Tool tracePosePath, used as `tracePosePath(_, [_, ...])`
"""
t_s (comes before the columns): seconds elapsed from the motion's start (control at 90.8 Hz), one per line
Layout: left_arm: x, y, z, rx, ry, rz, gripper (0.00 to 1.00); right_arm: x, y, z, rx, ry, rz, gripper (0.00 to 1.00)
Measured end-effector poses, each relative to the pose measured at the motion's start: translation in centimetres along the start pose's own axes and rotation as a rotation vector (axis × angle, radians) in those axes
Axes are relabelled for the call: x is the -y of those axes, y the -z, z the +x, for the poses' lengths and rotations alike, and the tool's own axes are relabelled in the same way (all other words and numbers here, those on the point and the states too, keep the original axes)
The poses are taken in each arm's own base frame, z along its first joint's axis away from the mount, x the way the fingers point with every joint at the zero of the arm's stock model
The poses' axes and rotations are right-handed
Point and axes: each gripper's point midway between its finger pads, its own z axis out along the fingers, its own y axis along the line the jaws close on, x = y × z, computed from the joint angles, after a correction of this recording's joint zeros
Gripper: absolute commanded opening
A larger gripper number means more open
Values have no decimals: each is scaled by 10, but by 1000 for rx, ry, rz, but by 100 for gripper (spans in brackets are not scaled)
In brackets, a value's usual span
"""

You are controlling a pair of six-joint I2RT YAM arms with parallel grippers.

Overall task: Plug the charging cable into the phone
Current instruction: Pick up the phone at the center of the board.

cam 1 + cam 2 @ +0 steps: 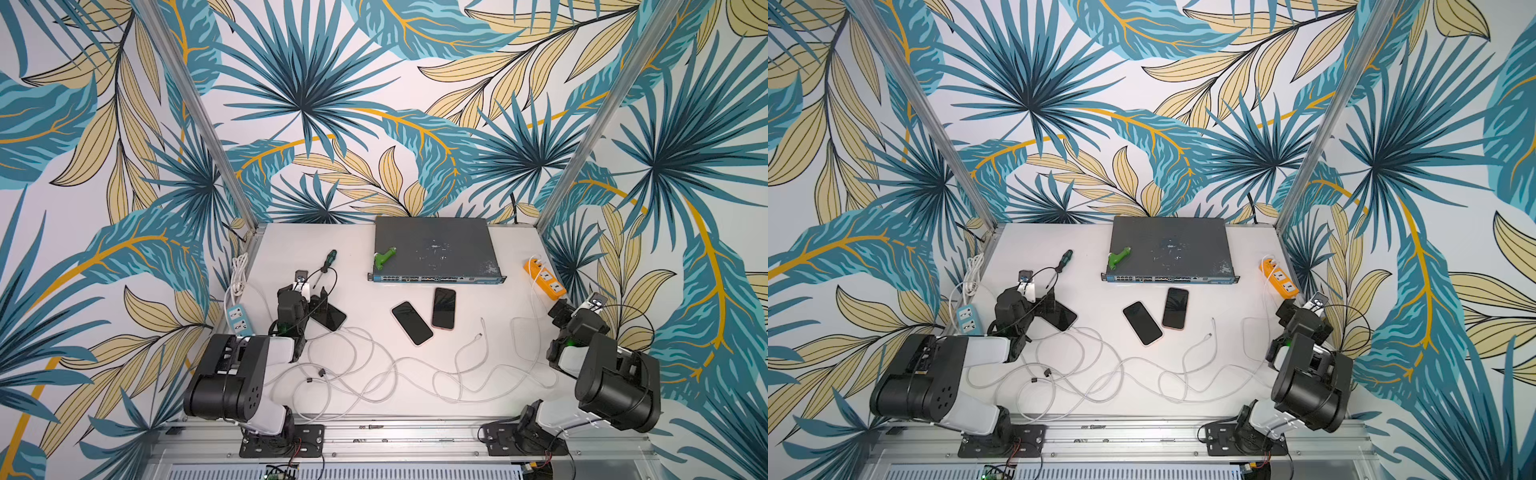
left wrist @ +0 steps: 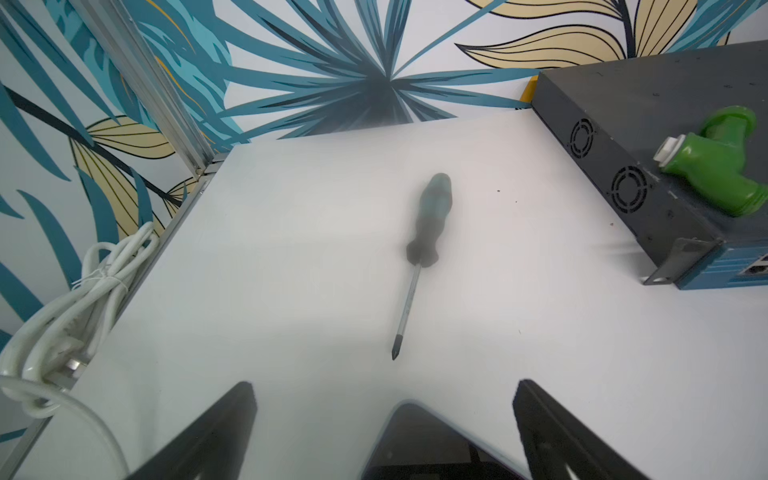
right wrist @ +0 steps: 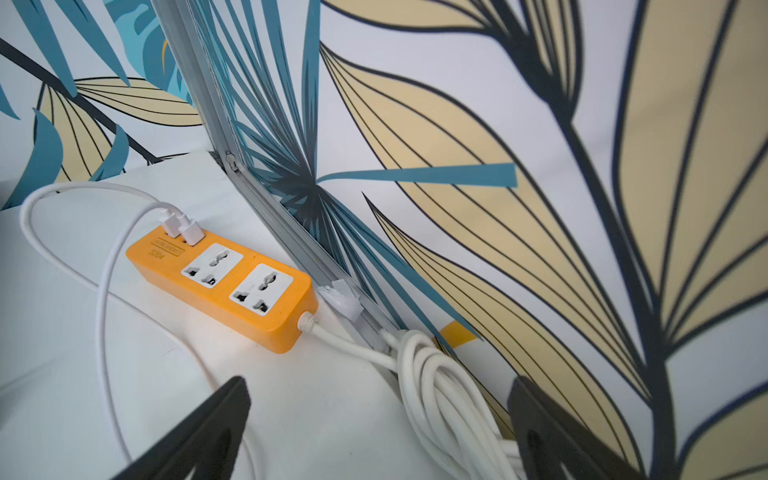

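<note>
Left wrist: left claw spread wide

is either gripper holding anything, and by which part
Nothing is held. The left gripper is open over a phone; the right gripper is open, empty.

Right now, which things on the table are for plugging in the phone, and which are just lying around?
For the job: phones, white charging cables, orange power strip they plug into.

Just lying about: screwdriver, network switch, green plastic part on top of it.
</note>
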Motion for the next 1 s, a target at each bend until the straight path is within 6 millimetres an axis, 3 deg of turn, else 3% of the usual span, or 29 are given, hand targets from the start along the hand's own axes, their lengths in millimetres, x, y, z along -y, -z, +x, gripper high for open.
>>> tracePosePath(0.716, [-5, 4, -1, -30, 2, -47, 100, 0, 0, 0, 0, 0, 0, 100])
tracePosePath(0.771, [-12, 11, -14, -62, 35, -95, 100, 0, 0, 0, 0, 0, 0, 100])
tracePosePath(0.804, [-18, 15, -31, -61, 63, -124, 100, 0, 0, 0, 0, 0, -2, 100])
tracePosePath(0.903, [-32, 38, -113, 43, 211, -176, 100, -2, -1, 0, -5, 1, -8, 100])
tracePosePath(0.936, [-39, 50, -132, 87, 275, -187, 100, -2, -1, 0, -5, 1, -11, 100])
tracePosePath(1.003, [-57, 77, -146, 148, 443, -222, 100, -2, -1, 1, -8, 2, -12, 100])
